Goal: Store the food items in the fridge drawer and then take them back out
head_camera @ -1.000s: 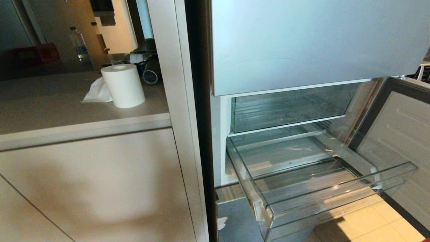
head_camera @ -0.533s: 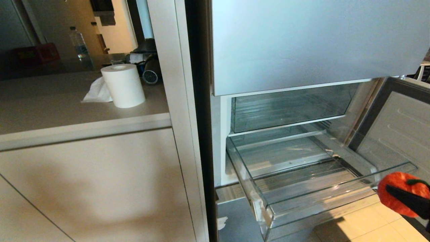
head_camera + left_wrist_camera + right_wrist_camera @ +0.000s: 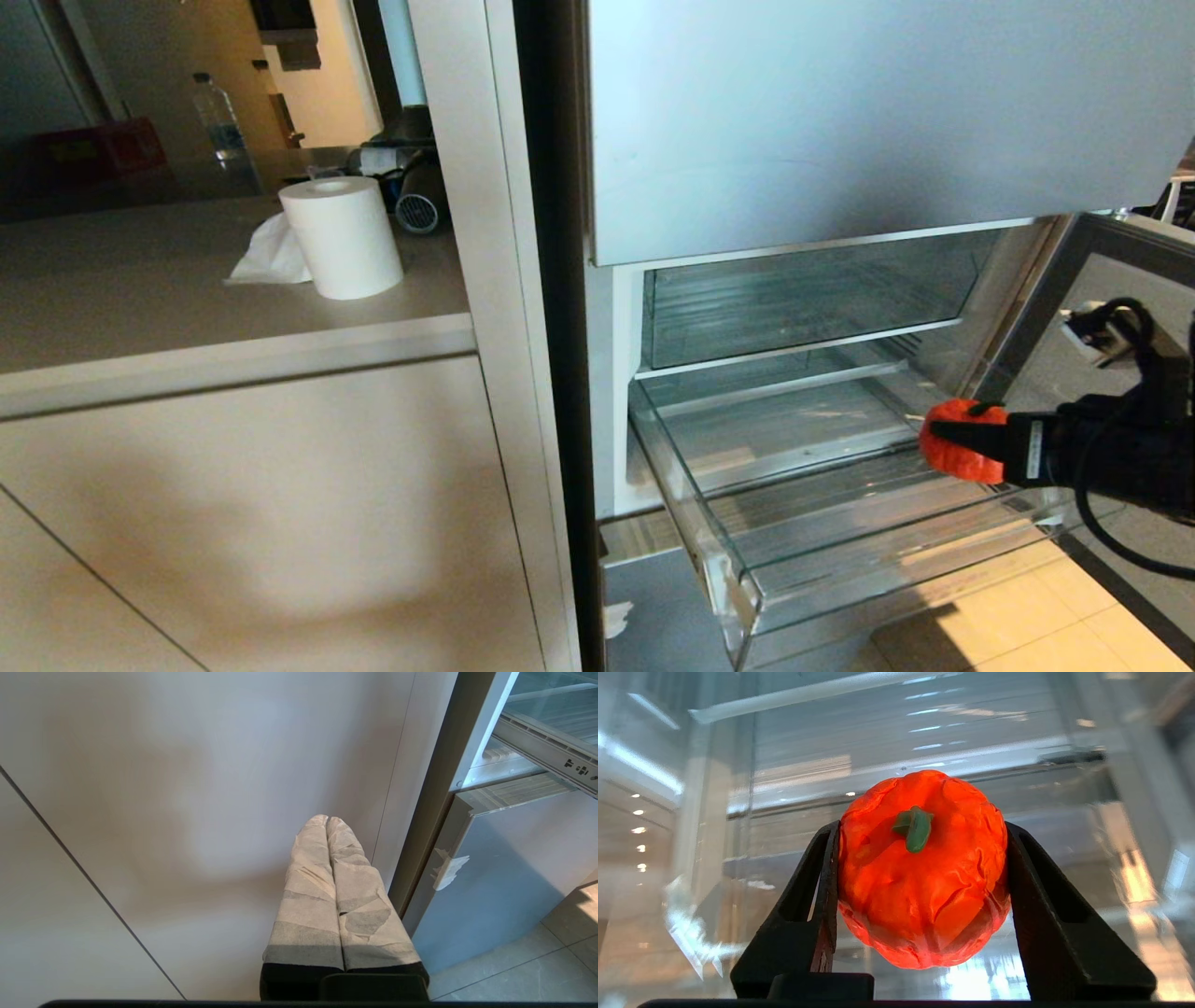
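A pale kitchen counter (image 3: 187, 280) with a paper roll (image 3: 342, 237) on it sits at nine o'clock from the open fridge. The clear drawer (image 3: 747, 569) is pulled out, with nothing lying on its ribbed floor. The right gripper (image 3: 934, 439) reaches in from three o'clock, level, with its black fingers (image 3: 822, 896) clamped on either side of the tomato (image 3: 924, 872). The tomato hangs above the drawer's right side, its green stem facing back toward the wrist. The left gripper (image 3: 327, 821) is pressed closed, holding nothing, near the cabinet front (image 3: 187, 788).
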Controlling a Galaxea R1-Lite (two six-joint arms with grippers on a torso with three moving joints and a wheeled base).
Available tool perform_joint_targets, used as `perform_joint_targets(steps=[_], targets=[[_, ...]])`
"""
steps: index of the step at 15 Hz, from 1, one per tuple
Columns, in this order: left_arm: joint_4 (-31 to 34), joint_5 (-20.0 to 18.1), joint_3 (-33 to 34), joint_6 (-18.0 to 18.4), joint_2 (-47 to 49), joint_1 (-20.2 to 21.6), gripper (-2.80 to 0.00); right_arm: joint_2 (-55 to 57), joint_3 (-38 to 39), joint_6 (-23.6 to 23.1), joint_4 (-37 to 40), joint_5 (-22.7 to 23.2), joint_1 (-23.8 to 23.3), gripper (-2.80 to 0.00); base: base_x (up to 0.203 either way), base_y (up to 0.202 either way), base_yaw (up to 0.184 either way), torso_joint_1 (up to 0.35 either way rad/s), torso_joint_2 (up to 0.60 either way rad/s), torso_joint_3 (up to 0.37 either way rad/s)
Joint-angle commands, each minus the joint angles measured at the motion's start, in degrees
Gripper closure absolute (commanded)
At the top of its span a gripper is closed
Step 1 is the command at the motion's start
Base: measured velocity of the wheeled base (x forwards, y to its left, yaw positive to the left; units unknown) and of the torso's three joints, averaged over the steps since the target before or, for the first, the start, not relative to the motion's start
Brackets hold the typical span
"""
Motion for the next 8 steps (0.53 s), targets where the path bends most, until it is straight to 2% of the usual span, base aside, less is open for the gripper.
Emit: perform_joint_targets(steps=[1, 7, 8], targets=[[-0.06, 0.00, 0.05, 0.00, 0.09, 0.02, 0.00, 9.56, -4.21, 0.17, -0.50, 0.62, 0.48, 0.00, 0.000, 0.000, 0.000, 0.000, 0.00, 0.000], [0.00, 0.00, 0.07, 0.00, 0.09, 0.02, 0.00, 19.25, -10.88, 0.37, -2.41, 1.68, 1.59, 0.00, 0.000, 0.000, 0.000, 0.000, 0.00, 0.000], [0.02, 0.00, 0.08, 0.00, 0.09, 0.02, 0.00, 20.42, -11.12, 0.44, -3.39, 1.68, 1.57, -1.78, 0.000, 0.000, 0.000, 0.000, 0.00, 0.000]])
